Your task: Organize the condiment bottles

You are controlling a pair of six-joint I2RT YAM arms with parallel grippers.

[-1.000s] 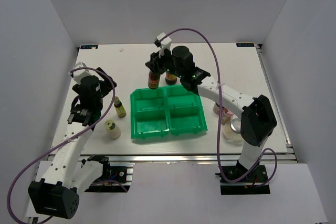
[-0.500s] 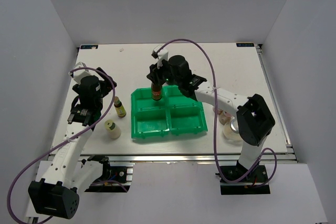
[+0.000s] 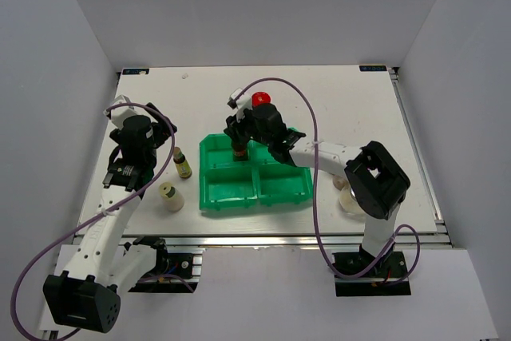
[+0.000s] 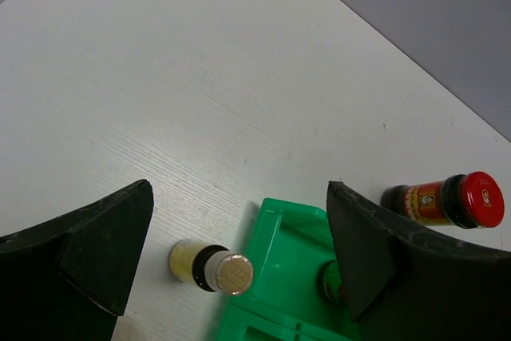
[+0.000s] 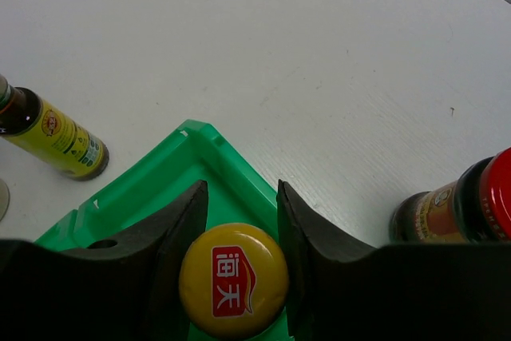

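My right gripper (image 3: 239, 135) is shut on a slim dark bottle with a yellow cap (image 5: 233, 279) and holds it upright in the far-left compartment of the green tray (image 3: 281, 197). A red-lidded dark jar (image 3: 261, 101) stands just behind the tray and also shows in the right wrist view (image 5: 471, 205). A second slim dark bottle (image 3: 183, 164) and a cream yellow-capped bottle (image 3: 168, 196) stand left of the tray. My left gripper (image 3: 152, 140) is open and empty above the slim one (image 4: 209, 267).
Two more jars (image 3: 350, 197) stand right of the tray, partly hidden by the right arm. The tray's other three compartments show nothing in them. The table's left edge lies close to the left arm.
My right gripper carried the yellow-capped bottle from behind the tray toward me and down into the far-left compartment. The red-lidded jar is now uncovered. The left arm has not moved.
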